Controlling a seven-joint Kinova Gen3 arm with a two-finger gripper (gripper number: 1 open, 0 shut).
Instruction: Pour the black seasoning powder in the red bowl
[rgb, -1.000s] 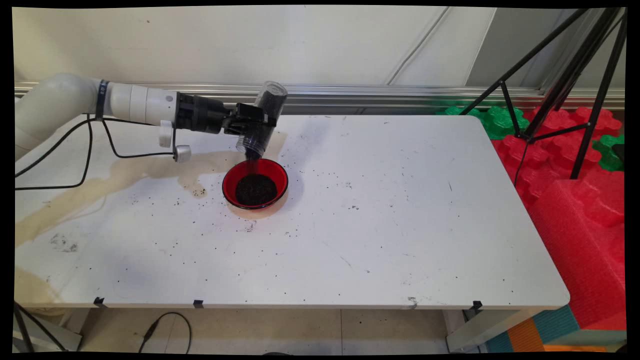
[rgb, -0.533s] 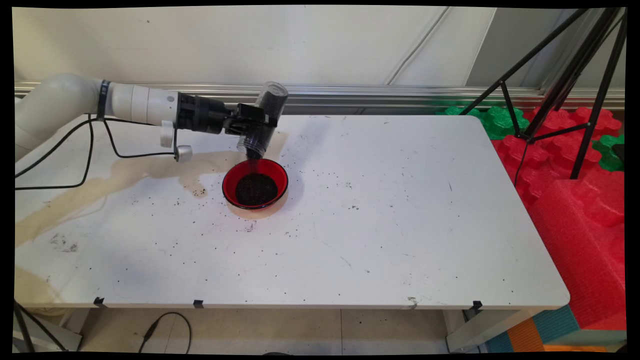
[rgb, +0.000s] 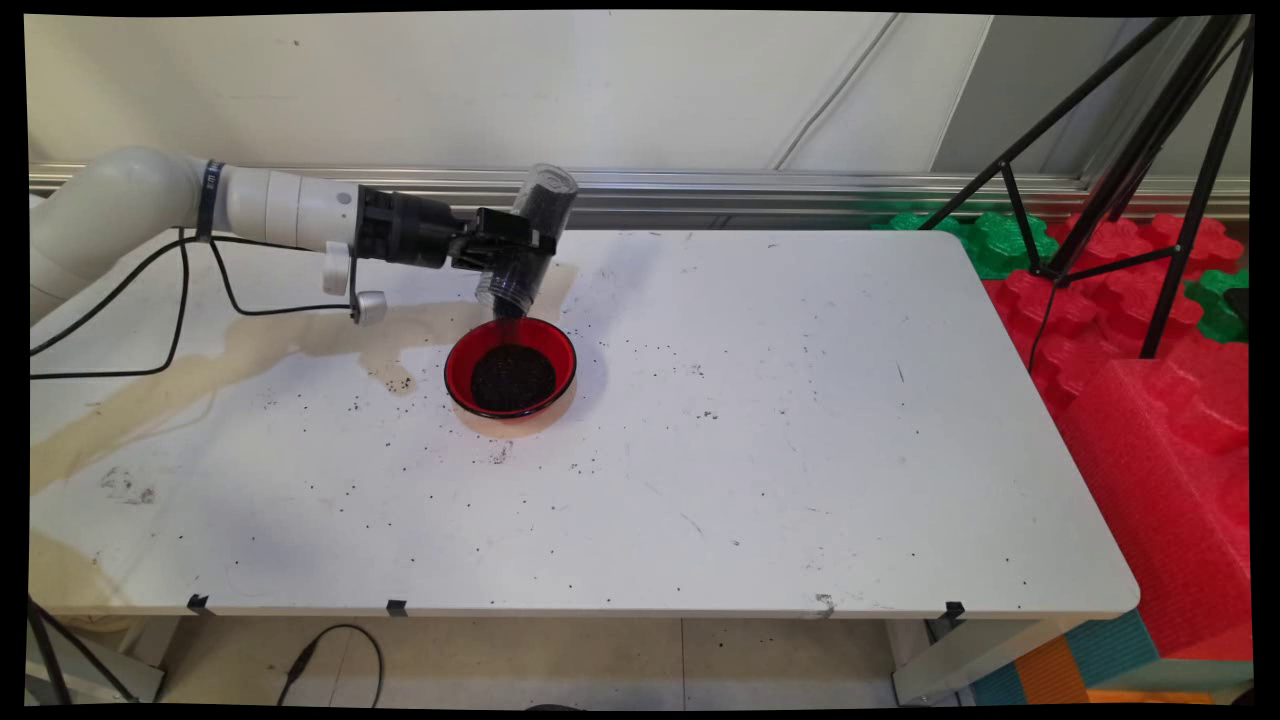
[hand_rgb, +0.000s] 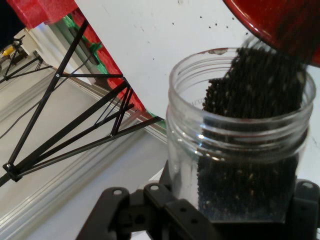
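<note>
My gripper (rgb: 520, 247) is shut on a clear plastic jar (rgb: 525, 240) holding dark grains, and it holds the jar tipped mouth-down just above the far rim of a red bowl (rgb: 455, 365). Dark grains (rgb: 511, 377) fill the bowl's middle, and a thin stream falls from the jar's mouth into it. In the hand view the jar (hand_rgb: 185, 145) fills the right half, with grains (hand_rgb: 250, 100) sliding toward its mouth and the red bowl (hand_rgb: 280, 20) at the top right. The fingers are visible around the jar's middle.
Loose dark grains (rgb: 398, 384) are scattered on the white table (rgb: 800, 450) around the bowl, and a tan stain (rgb: 200, 370) runs across its left side. A black tripod (rgb: 1130, 170) and red and green foam blocks (rgb: 1150, 400) stand to the right of the table.
The arm and jar have stayed almost still while grains keep falling into the bowl.
</note>
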